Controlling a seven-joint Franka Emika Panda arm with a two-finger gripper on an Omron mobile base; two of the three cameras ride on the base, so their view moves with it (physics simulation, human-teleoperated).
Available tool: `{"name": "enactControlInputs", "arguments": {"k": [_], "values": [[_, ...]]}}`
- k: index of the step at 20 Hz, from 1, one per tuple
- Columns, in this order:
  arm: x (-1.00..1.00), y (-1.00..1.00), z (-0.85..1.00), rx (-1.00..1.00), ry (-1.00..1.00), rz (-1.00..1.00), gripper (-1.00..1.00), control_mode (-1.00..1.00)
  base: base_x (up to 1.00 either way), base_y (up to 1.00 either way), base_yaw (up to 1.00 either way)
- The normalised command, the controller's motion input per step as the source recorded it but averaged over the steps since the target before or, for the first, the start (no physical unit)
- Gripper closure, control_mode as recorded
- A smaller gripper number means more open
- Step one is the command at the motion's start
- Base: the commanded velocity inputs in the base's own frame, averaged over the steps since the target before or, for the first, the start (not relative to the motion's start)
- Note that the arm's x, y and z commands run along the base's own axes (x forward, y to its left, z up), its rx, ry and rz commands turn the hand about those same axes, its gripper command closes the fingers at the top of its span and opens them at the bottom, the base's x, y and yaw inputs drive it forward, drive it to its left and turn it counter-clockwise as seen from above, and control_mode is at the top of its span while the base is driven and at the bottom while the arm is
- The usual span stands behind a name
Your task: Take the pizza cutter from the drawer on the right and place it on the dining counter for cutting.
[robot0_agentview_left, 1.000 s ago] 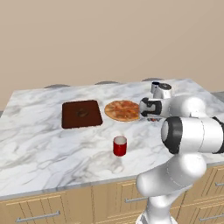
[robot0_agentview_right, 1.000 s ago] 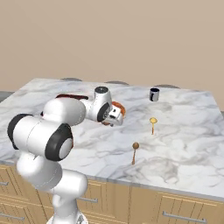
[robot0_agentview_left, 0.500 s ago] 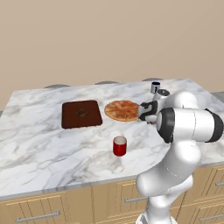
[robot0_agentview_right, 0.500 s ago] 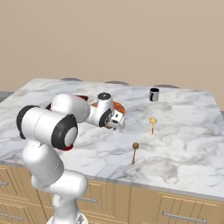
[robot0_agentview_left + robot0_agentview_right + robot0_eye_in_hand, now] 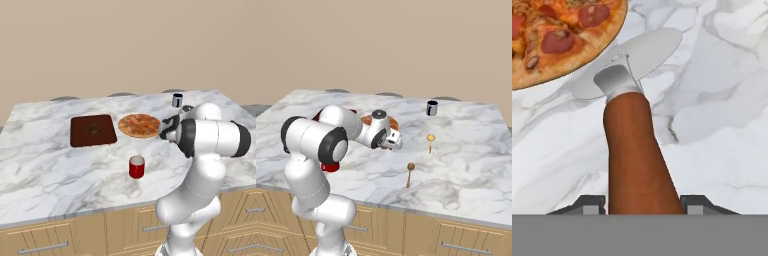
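Observation:
The pizza cutter [image 5: 637, 150] has a reddish-brown handle and a round steel blade. Its blade lies flat on the marble of the dining counter [image 5: 50, 165], just off the edge of the pizza [image 5: 557, 35]. My gripper [image 5: 643, 202] hangs low over the counter at the pizza's right edge [image 5: 165, 131] [image 5: 396, 145]. The handle runs between its two finger tips, which stand slightly apart from it, open. Drawers are in view below the marble top.
A red cup [image 5: 136, 166] stands in front of the pizza [image 5: 139, 125], and a brown square board [image 5: 93, 130] lies to its left. A dark mug [image 5: 431, 108] stands at the back. Two wooden spoons [image 5: 430, 141] [image 5: 410, 172] lie to the right of my gripper.
My arm's elbow has swung round over the counter while the hand stayed at the pizza's right edge. The jaws have widened a little around the handle.

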Motion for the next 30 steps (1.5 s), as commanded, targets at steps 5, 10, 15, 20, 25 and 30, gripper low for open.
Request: {"name": "enactControlInputs", "arguments": {"k": [5, 10, 15, 20, 25, 30], "values": [[0.00, 0.00, -0.20, 0.00, 0.00, 0.00, 1.00, -1.00, 0.00, 0.00, 0.00], [0.00, 0.00, -0.06, 0.00, 0.00, 0.00, -1.00, -1.00, 0.00, 0.00, 0.00], [0.00, 0.09, 0.23, -0.03, 0.00, 0.00, -1.00, -1.00, 0.00, 0.00, 0.00], [-0.02, 0.04, 0.46, -0.02, 0.00, 0.00, -1.00, -1.00, 0.00, 0.00, 0.00], [-0.64, 0.00, 0.65, -0.07, 0.01, 0.00, -1.00, -1.00, 0.00, 0.00, 0.00], [-0.71, 0.19, 0.58, -0.02, 0.00, 0.00, -1.00, -1.00, 0.00, 0.00, 0.00]]}}
